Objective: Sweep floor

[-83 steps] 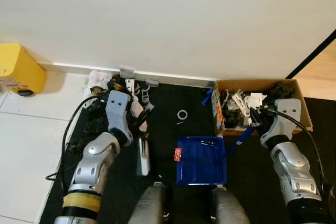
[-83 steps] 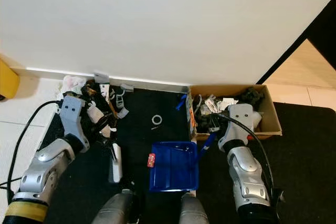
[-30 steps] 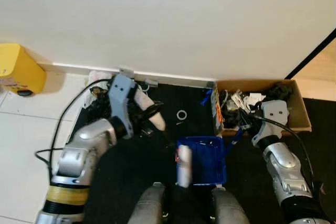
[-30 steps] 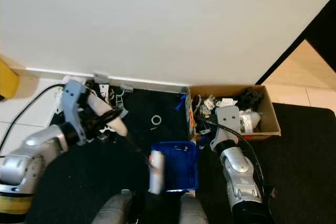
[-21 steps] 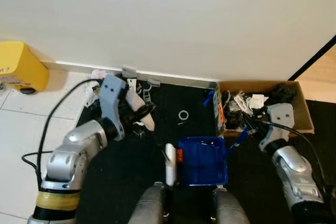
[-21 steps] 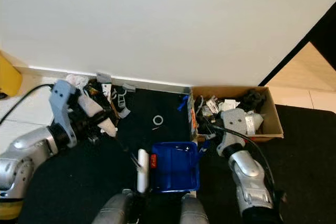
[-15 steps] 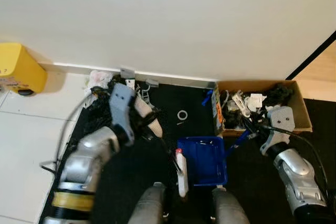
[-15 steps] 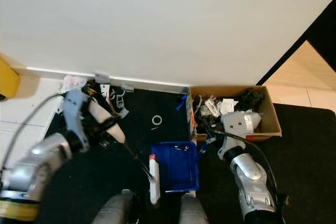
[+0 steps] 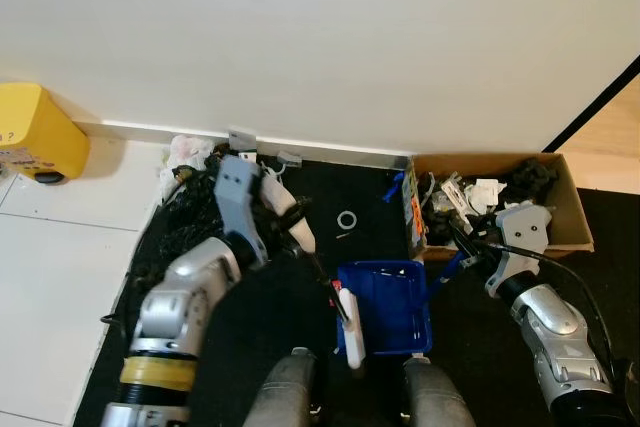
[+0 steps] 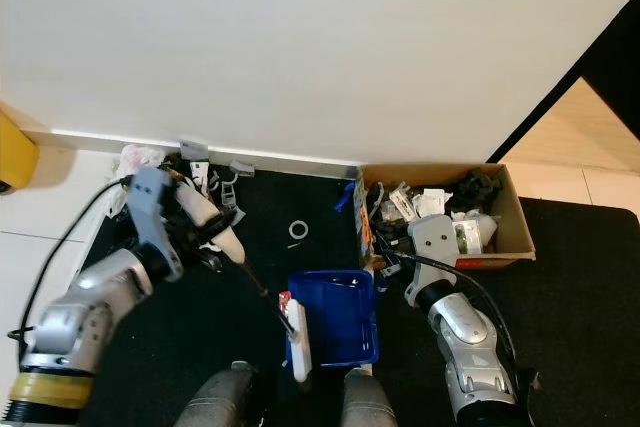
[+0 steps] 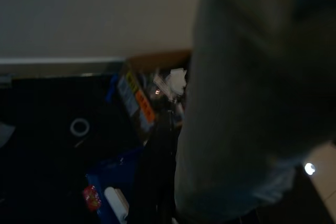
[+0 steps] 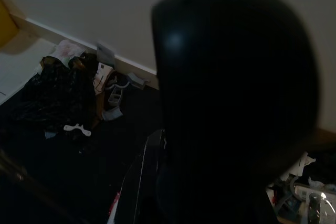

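My left gripper (image 9: 272, 219) is shut on the white handle of a brush (image 9: 293, 226). A thin black rod runs from the handle to the white brush head (image 9: 350, 325), which lies at the left edge of the blue dustpan (image 9: 388, 305). The dustpan rests on the black mat (image 9: 330, 192) in front of my legs. My right gripper (image 9: 468, 247) is shut on the dustpan's blue handle (image 9: 449, 267), beside the cardboard box (image 9: 568, 199). A white ring (image 9: 347, 219) lies on the mat beyond the pan. Scraps (image 9: 385, 272) lie at the pan's far end.
A pile of rubbish (image 9: 195, 192) sits against the wall at the mat's left end. The cardboard box on the right holds several scraps. A yellow container (image 9: 35, 132) stands on the white tiles at far left. The wall (image 9: 320, 37) closes the space ahead.
The brush head has gone from the mat left of the dustpan to the pan's left edge, swinging back and forth there. The dustpan and right arm have barely shifted.
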### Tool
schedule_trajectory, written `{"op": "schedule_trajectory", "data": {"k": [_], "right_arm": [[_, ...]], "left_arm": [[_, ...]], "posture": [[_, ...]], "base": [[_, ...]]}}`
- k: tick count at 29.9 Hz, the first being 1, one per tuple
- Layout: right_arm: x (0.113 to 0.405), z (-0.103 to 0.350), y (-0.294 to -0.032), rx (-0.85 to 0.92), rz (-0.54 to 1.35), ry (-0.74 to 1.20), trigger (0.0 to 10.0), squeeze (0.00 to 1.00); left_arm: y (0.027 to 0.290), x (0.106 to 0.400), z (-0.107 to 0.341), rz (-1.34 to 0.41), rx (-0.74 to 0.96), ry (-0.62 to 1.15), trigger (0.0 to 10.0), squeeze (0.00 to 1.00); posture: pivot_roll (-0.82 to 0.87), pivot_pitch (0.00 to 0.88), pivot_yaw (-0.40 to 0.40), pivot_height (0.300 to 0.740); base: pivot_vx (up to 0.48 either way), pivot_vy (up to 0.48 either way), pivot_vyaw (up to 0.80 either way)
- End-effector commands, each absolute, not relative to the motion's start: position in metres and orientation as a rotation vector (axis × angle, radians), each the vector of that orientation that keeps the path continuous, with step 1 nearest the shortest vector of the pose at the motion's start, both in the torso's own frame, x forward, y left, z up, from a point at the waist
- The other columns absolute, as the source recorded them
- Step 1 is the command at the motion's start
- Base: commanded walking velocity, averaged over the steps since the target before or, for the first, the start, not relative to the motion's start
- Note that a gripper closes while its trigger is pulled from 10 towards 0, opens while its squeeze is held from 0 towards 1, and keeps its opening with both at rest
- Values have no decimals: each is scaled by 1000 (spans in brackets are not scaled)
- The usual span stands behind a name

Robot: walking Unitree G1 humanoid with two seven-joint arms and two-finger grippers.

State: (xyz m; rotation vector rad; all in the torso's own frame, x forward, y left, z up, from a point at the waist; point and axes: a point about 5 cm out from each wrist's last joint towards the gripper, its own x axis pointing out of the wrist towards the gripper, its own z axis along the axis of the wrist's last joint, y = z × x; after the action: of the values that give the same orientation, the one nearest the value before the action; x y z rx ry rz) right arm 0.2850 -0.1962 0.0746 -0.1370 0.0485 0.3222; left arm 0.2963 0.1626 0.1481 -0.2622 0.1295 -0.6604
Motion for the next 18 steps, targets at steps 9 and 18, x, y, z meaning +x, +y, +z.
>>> {"op": "schedule_trajectory", "data": {"k": [9, 18], "right_arm": [[274, 47, -184, -91, 385, 177, 10000, 0], [273, 46, -183, -89, 384, 181, 10000, 0]], "left_arm": [[194, 292, 174, -698, -7, 92, 10000, 0], [198, 295, 145, -615, 79, 144, 10000, 0]], "posture": [[126, 266, 37, 740], [120, 267, 37, 740]], "base": [[0, 0, 0], [0, 0, 0]]}}
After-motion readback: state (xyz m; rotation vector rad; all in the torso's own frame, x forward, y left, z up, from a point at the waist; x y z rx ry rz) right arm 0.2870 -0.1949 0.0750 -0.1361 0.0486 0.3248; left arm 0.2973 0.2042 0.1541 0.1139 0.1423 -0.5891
